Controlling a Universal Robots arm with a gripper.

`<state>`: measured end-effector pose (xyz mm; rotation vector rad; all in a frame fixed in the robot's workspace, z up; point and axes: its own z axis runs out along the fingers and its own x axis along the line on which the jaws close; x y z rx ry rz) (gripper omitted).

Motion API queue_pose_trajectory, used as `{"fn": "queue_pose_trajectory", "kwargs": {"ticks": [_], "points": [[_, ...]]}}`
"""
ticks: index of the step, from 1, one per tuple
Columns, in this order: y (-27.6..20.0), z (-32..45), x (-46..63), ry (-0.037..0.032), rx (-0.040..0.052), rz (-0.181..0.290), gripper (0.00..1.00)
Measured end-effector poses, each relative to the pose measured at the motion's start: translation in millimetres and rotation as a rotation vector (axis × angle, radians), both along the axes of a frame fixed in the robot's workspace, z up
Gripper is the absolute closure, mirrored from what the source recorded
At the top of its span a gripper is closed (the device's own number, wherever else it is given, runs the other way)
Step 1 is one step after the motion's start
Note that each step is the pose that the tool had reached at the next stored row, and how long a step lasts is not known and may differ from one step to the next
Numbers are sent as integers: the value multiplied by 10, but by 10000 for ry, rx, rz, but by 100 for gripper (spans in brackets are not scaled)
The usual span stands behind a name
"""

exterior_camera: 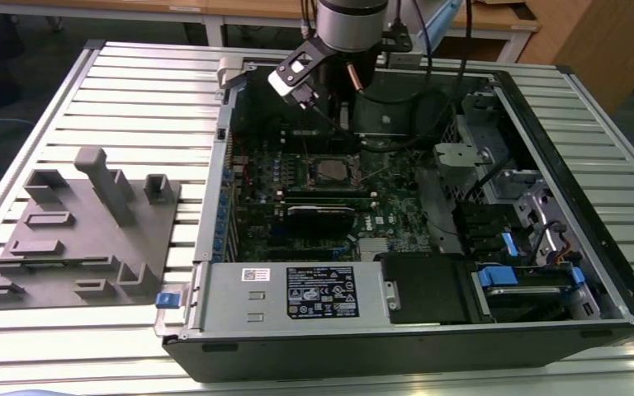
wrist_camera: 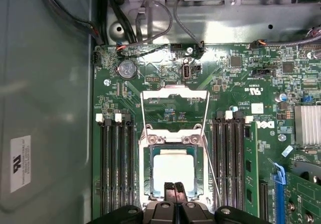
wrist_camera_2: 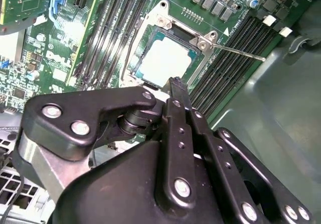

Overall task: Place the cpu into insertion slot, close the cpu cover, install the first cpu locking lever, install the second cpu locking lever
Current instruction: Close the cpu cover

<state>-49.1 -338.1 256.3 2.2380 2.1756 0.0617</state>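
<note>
The cpu (wrist_camera: 173,168) sits flat in the insertion slot (wrist_camera: 147,176) on the green motherboard (wrist_camera: 235,83), silver top facing up. It's square, so there's no long axis, and its edges run parallel with the memory slots (wrist_camera: 116,169) on either side. The gripper (wrist_camera: 174,188) hangs right over the chip's edge nearest the arm, fingertips pressed together, gripping nothing. The cpu cover (wrist_camera: 173,132) shows silver at the chip's far edge. One thin locking lever (wrist_camera_2: 241,51) sticks out across the memory slots.

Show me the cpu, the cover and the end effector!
cpu (wrist_camera: 173,169): first wrist view, its silver top.
cover (wrist_camera: 170,138): first wrist view, frame's edge.
end effector (wrist_camera: 174,188): first wrist view, between fingertips.
</note>
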Motion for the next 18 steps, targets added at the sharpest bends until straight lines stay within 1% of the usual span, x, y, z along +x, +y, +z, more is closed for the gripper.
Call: {"fn": "queue_pose_trajectory", "kwargs": {"ticks": [5, 7, 18], "points": [[0, 54, 0, 0, 0, 0, 89], [0, 65, 0, 0, 3, 0, 89], [0, 80, 5, 1, 8, 2, 89]]}}
